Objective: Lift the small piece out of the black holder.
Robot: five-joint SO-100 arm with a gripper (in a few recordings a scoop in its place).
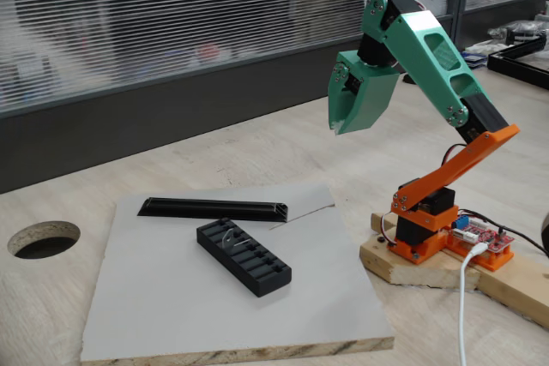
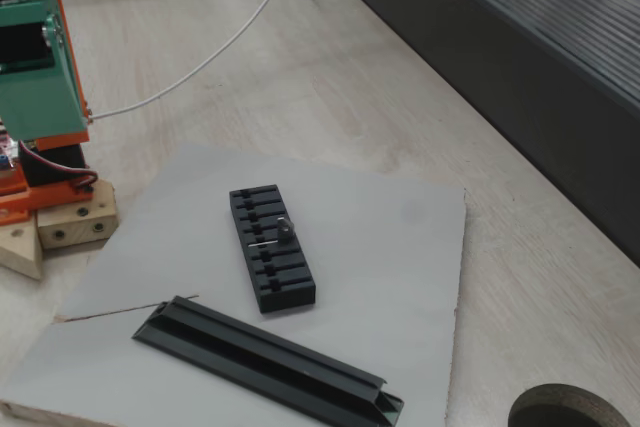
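Small piece (image 2: 268, 243) upright in black holder (image 2: 272, 247) slot, on grey board (image 2: 400, 277).

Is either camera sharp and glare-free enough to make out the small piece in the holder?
In a fixed view the small piece is a faint pale sliver on the black holder, soft focus; in another fixed view it reads clearer under even light, no glare.

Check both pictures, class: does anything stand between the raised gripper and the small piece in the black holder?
Nothing visible does. The gripper hangs high above the grey board, and the small piece sits exposed in the black holder. The black rail lies apart, beside it.
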